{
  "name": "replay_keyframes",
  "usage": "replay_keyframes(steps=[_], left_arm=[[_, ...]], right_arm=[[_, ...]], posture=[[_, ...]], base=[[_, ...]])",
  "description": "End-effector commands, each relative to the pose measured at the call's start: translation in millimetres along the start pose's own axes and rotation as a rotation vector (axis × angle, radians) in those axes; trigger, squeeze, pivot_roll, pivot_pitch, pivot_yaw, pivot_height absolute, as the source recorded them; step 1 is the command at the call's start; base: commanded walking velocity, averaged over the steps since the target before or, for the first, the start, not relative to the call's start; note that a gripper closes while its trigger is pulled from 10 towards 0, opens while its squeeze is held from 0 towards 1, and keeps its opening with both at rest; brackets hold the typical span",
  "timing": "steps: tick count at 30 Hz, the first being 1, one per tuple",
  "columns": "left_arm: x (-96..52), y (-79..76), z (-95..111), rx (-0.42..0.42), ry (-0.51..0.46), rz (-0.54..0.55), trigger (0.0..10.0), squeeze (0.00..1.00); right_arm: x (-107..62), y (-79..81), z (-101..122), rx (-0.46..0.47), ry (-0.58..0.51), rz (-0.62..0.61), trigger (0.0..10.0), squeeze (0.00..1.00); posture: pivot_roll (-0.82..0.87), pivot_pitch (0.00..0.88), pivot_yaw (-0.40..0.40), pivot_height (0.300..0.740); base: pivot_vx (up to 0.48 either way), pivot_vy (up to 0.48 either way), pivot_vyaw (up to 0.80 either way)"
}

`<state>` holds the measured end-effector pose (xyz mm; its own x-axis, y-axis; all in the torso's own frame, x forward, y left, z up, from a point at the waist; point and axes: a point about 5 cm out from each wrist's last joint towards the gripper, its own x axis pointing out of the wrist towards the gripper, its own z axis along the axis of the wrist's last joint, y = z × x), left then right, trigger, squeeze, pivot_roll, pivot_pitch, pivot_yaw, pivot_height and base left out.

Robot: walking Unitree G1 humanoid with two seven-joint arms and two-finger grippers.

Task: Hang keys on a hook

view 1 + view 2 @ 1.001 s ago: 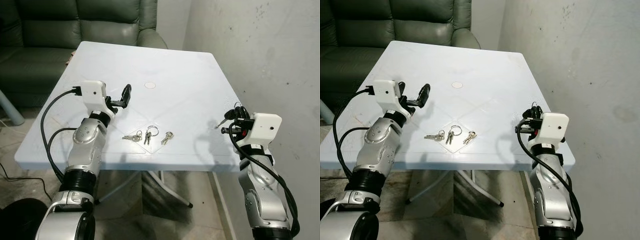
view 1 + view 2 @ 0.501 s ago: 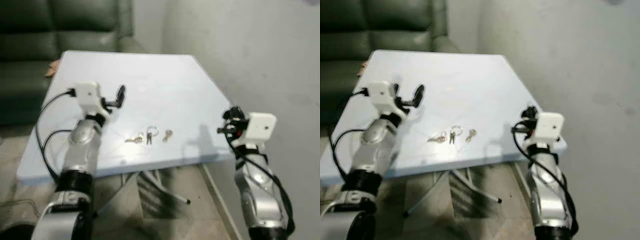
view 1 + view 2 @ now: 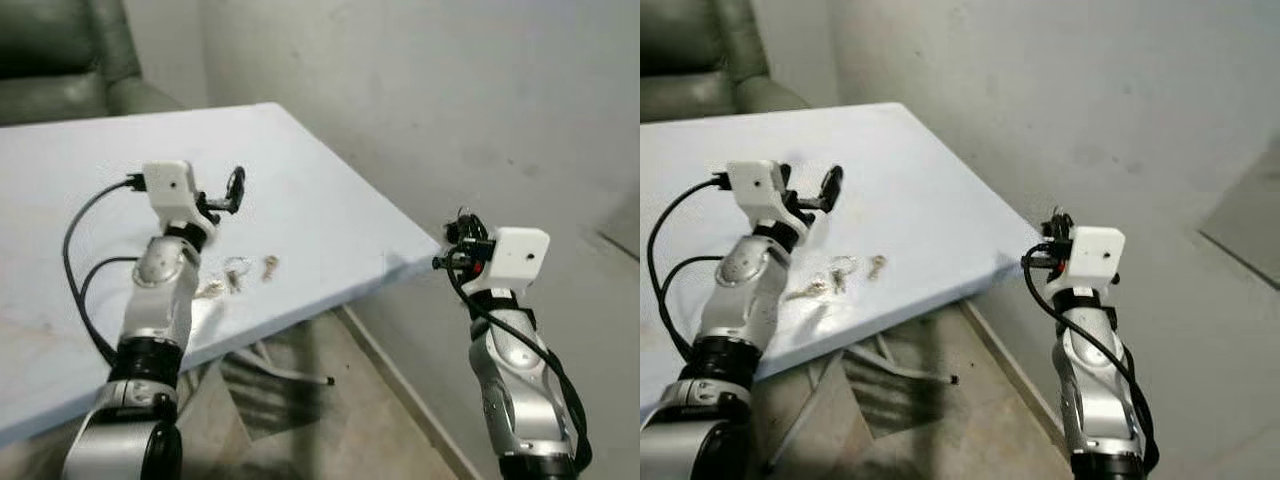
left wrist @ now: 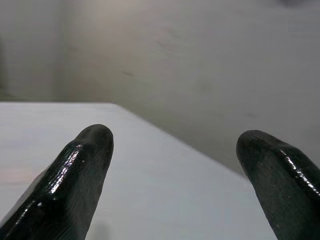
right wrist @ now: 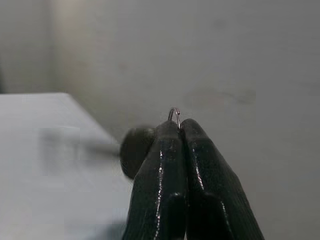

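My right gripper is held beyond the table's right corner, near the grey wall, shut on a bunch of keys. A thin metal ring pokes out above the fingertips and a dark key head hangs beside them. My left gripper hovers open above the white table with nothing between its fingers. More loose keys on a ring lie on the table just below the left gripper, two more small bunches beside them.
A grey plaster wall runs along the table's right side. A dark green sofa stands behind the table at the far left. The table's metal legs and bare floor lie below its front edge.
The whole picture has swung to the right, so the table and sofa have slid left and more wall is in view. Both arms keep their poses and the right gripper still holds its keys.
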<state>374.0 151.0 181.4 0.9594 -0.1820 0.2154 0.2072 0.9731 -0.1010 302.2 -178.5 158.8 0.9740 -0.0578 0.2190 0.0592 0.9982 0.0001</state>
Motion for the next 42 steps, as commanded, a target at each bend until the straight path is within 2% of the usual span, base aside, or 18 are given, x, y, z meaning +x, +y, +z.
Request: replay_keyframes(steps=[1,12,27,33,38,39,42], left_arm=[[2.6,2.6,6.8,0.032,-0.015,0.000,10.0,0.00],[2.5,-1.6,5.1,0.021,-0.015,-0.008,10.0,0.00],[0.8,-21.3,-1.8,0.022,-0.008,-0.066,10.0,0.00],[-1.9,-28.0,-4.2,0.051,-0.007,-0.101,10.0,0.00],[-9.9,-37.1,-10.0,0.070,0.007,-0.169,10.0,0.00],[-17.1,-44.1,-15.3,0.083,0.022,-0.233,10.0,0.00],[-23.3,-49.1,-19.0,0.069,0.036,-0.277,10.0,0.00]], right_arm=[[2.3,2.4,4.2,0.007,-0.017,0.003,10.0,0.00],[2.9,2.5,3.9,0.003,-0.014,0.004,10.0,0.00],[2.3,1.0,4.2,-0.004,-0.011,0.003,10.0,0.00],[1.9,1.0,4.5,-0.009,-0.012,0.006,10.0,0.00],[-3.3,3.4,0.9,-0.028,0.006,0.046,10.0,0.00],[-7.3,5.2,-2.0,-0.028,0.018,0.072,10.0,0.00],[-11.8,9.1,-3.3,-0.040,0.017,0.111,10.0,0.00]], posture=[[-0.09,0.000,-0.061,0.740],[-0.09,0.000,-0.065,0.740],[-0.10,0.000,-0.069,0.740],[-0.10,0.000,-0.069,0.740],[-0.10,0.000,-0.066,0.740],[-0.10,0.000,-0.066,0.740],[-0.10,0.000,-0.065,0.740]], base=[[0.000,0.000,-0.80],[0.000,0.000,-0.80],[0.000,0.000,-0.79],[0.000,0.000,-0.79],[0.000,0.000,-0.79],[0.000,0.000,-0.78],[0.000,0.000,-0.45]])
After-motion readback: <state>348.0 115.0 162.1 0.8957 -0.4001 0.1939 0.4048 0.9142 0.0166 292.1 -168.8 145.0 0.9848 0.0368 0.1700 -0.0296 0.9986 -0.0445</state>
